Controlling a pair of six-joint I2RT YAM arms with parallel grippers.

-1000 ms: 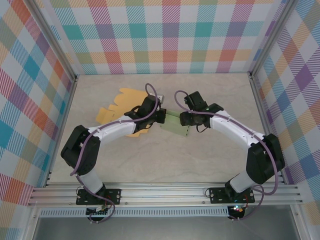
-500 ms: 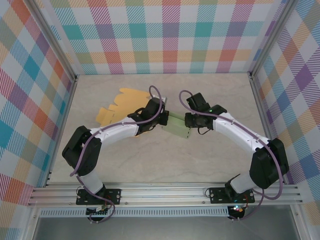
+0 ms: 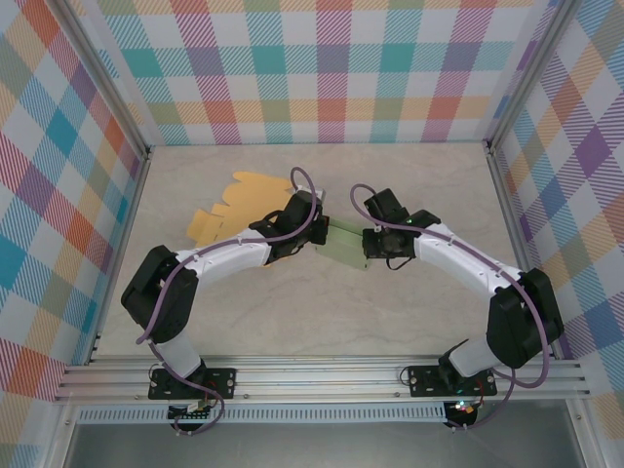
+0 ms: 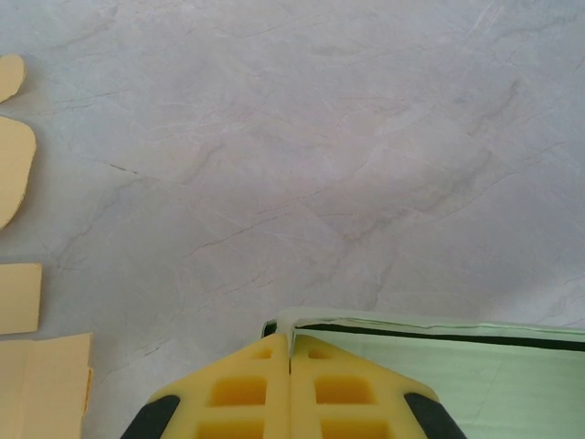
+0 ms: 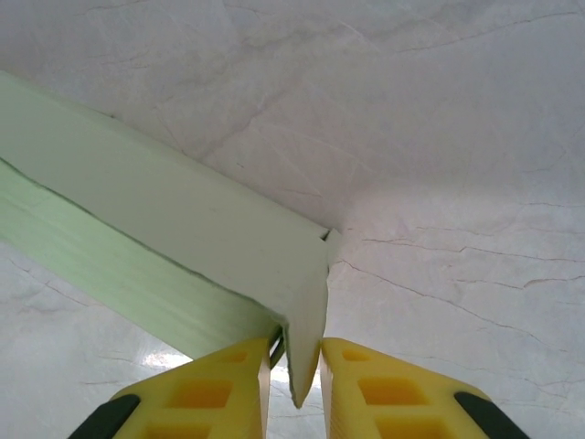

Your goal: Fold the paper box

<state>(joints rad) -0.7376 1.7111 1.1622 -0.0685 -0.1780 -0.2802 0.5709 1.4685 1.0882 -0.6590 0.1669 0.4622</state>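
Right gripper [image 5: 294, 352] has narrowed in the last second around the corner flap [image 5: 306, 315] of the pale green paper box [image 3: 346, 249]. Slivers of gap remain, so I can't tell if it pinches yet. Left gripper [image 4: 291, 340] stays clamped on the box's opposite wall. Box sits mid marble-look tabletop [image 3: 419, 185], between both arms. My read: second hold nearly set, folding can start. Flat yellow cardboard cut-out [image 3: 239, 205] lies toward the left edge.
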